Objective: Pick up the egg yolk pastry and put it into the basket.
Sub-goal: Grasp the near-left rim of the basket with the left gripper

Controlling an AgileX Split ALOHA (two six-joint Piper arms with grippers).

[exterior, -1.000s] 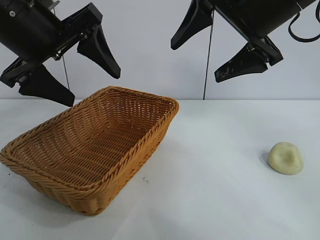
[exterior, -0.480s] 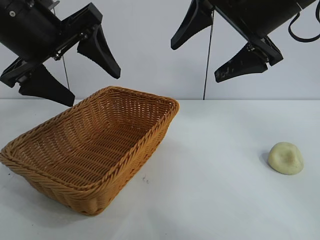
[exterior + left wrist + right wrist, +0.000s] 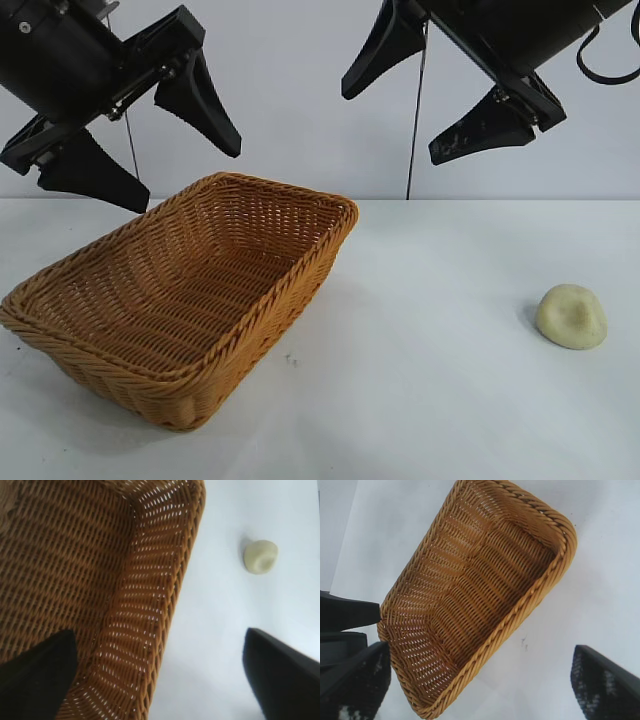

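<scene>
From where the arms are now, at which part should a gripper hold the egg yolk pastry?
Probably from above, with open fingers closing across the egg yolk pastry at its rounded sides. It lies alone on the white table, dome upward, so nothing blocks the approach. Grip gently; it looks soft.

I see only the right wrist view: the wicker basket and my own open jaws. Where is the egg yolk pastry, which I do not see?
Observer: The egg yolk pastry lies on the white table, to the right of the basket in the exterior view, well apart from it.
Operator: Is something inside the basket?
Observer: No, the exterior view shows its whole bottom bare.
Operator: Where are the arms?
Observer: The left gripper hangs above the basket's far left side and the right gripper above the table between basket and pastry, both with jaws open and holding nothing.
</scene>
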